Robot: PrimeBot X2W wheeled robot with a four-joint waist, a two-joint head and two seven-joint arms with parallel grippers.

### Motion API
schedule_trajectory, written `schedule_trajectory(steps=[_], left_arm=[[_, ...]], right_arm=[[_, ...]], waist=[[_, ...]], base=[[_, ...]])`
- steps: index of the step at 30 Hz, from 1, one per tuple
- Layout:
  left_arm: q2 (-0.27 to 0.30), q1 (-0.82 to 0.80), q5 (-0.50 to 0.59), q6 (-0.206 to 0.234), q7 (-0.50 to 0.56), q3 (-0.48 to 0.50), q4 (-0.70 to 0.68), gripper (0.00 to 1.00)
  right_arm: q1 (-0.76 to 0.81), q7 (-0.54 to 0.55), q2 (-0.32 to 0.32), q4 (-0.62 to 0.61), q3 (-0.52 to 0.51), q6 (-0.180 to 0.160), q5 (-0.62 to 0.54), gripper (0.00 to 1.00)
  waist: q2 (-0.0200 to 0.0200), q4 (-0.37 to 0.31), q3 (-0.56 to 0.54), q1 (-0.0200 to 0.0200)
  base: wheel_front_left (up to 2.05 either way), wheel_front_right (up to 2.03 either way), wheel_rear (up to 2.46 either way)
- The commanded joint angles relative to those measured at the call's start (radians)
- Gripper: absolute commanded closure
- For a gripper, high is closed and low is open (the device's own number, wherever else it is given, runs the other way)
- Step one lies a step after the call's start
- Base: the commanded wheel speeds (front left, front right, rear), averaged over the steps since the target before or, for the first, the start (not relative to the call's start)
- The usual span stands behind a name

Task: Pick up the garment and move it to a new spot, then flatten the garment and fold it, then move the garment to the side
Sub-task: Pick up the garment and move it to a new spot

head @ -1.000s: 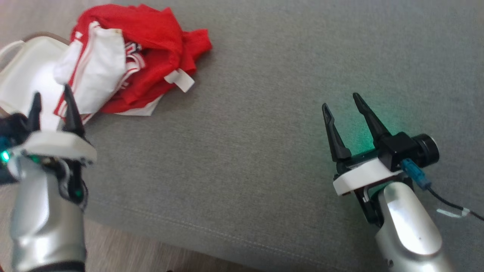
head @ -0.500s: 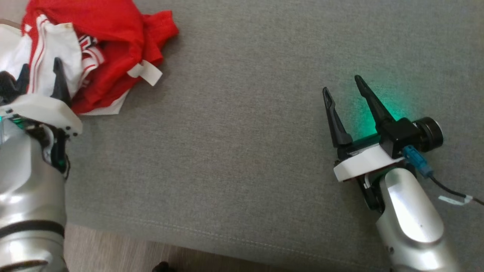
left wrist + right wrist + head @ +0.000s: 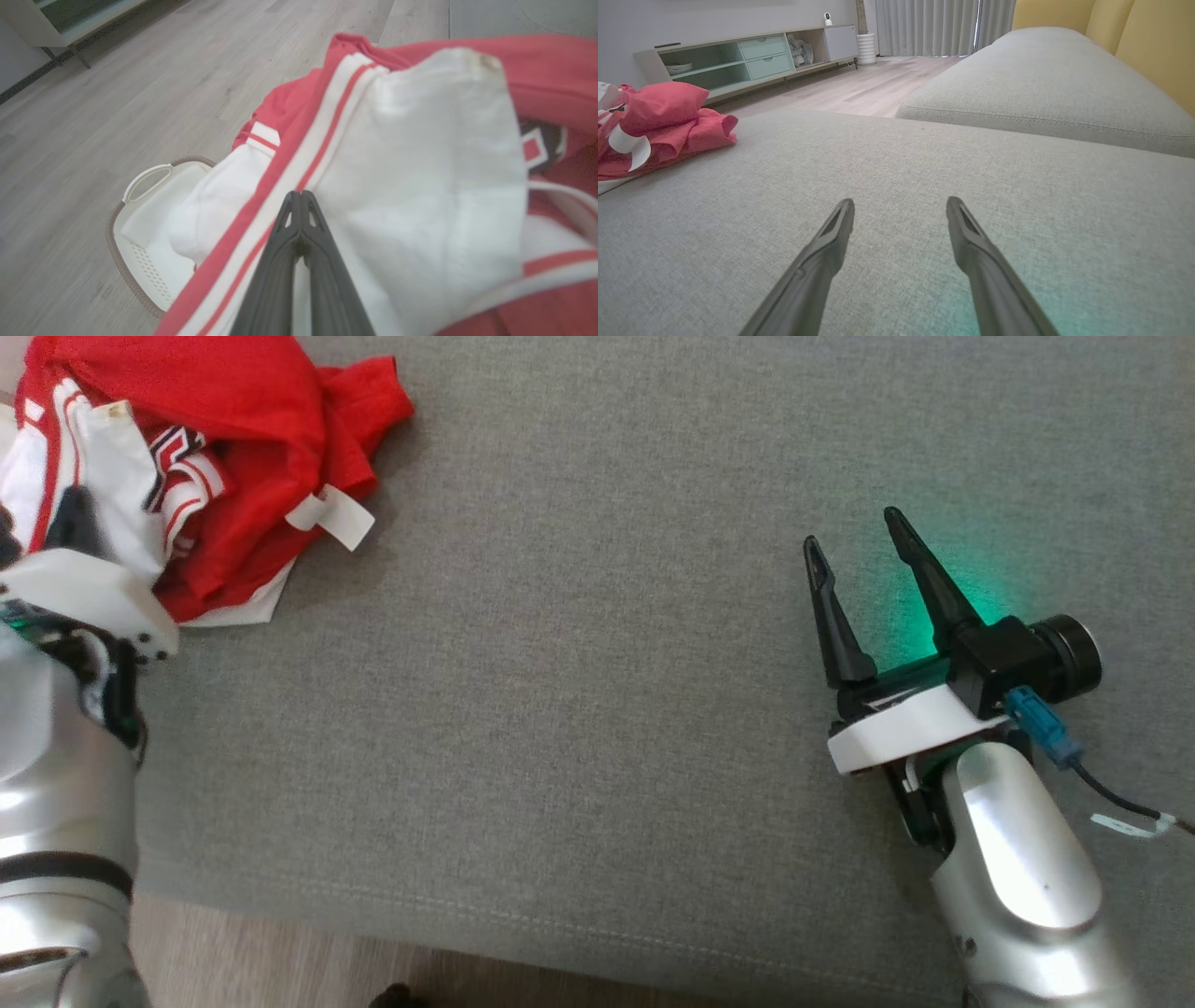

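Note:
The garment (image 3: 233, 420) is a crumpled red and white piece with striped trim, lying at the far left corner of the grey sofa cushion (image 3: 560, 709). My left gripper (image 3: 70, 523) is blurred at its white part. In the left wrist view its fingers (image 3: 299, 193) are pressed together, shut on the red-striped white fabric of the garment (image 3: 420, 163). My right gripper (image 3: 851, 528) hovers open over bare cushion far to the right. Nothing lies between its fingers (image 3: 900, 201), and the garment (image 3: 668, 121) is at the far left of its view.
A white handled basket (image 3: 140, 177) sits on the wood floor under the garment's hanging edge. The cushion's front seam and floor (image 3: 280, 971) run along the bottom. A second grey cushion (image 3: 1041, 93), yellow back cushions (image 3: 1148, 46) and a low cabinet (image 3: 752, 56) lie beyond.
The left gripper reached forward onto the garment and went from open to shut. The head camera shifted, so the garment sits further left in the picture. The right gripper stayed open.

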Motion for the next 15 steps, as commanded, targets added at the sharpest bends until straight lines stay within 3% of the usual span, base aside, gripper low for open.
schedule_trajectory(steps=[1, 10, 15], left_arm=[[0.080, -0.024, 0.008, 0.008, -0.012, 0.013, -0.041, 1.00], [0.106, -0.049, 0.008, -0.017, -0.012, -0.016, -0.116, 1.00], [0.081, -0.048, -0.018, -0.030, -0.012, -0.026, -0.215, 1.00]], right_arm=[[-0.006, -0.006, 0.006, -0.024, 0.021, 0.008, 0.014, 0.00], [0.020, -0.006, 0.006, -0.022, 0.032, 0.008, 0.070, 0.00], [0.044, -0.006, 0.006, -0.028, 0.020, 0.008, 0.099, 0.00]], waist=[[0.0000, -0.001, -0.016, -0.0001], [0.0000, -0.020, -0.088, -0.0001], [0.0000, -0.035, -0.133, -0.0001]], base=[[0.00, 0.00, 0.00], [0.00, 0.00, 0.00], [0.00, 0.00, 0.00]])
